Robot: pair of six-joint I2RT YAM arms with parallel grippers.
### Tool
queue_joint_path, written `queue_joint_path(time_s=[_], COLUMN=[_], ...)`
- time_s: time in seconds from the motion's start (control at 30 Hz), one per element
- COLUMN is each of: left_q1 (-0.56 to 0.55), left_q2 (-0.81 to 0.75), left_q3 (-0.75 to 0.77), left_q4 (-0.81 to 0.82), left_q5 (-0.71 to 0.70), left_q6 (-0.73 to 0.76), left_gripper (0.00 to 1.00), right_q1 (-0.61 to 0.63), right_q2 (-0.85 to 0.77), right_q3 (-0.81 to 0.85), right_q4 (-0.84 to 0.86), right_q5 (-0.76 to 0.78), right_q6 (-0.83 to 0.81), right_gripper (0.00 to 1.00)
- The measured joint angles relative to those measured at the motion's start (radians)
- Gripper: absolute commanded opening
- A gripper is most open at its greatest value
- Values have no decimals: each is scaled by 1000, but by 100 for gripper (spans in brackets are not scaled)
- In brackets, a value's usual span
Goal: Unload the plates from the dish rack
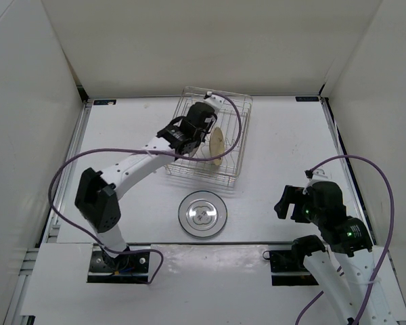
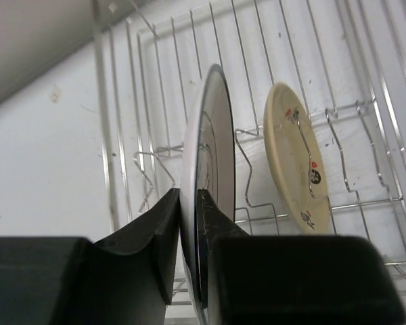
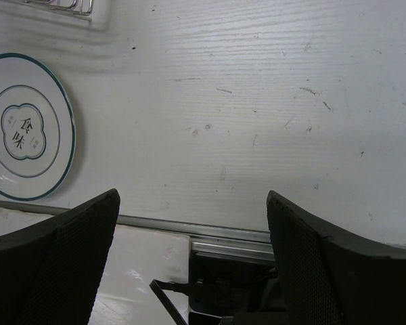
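Glossy white round plate (image 2: pixel 213 135) pinched edgewise by left tool (image 2: pixel 189 203), seemingly inside wire rack (image 1: pixel 189 169).

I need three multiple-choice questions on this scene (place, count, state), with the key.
1. Where is the tan plate? A in the dish rack; B lying beside it; C held in the air.
2. How many plates lie flat on the table? A none; B one; C two.
3. The left gripper is: A open; B shut on a white plate; C out of view.
1A, it stands between the rack's wires. 2B, one ringed plate lies before the rack. 3B, its fingers pinch the upright plate's rim.
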Motion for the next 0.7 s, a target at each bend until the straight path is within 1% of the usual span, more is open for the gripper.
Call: queue_joint_path(time_s=[0.13,0.2,0.3,0.4,0.57,0.63,0.7], left_q1=[-13,-21,-30,-33,-32,-32,-32], left_q2=[-138,-224,-343,-487,-683,-724,-740], left_q3=[5,5,-6,-80,-261,-312,-344], left_q4=[3,5,6,-6,-61,-97,-128], left_q5=[-8,-6,-2,14,64,82,80], left_q6=[13,8,-26,-98,-219,-248,-266], left_gripper=[24,21,13,10,10,10,14], right_q1=[0,0,0,0,0,0,0], right_q2=[0,0,-5,-11,-16,-17,-18], right_q3=[0,0,0,0,-4,-11,-13], right_q4=[0,0,1,3,10,16,18], right_q5=[0,0,-13,-23,-31,-36,-42], right_q6=[0,0,0,-1,-2,-2,-4], right_gripper=[90,90,90,90,90,90,90])
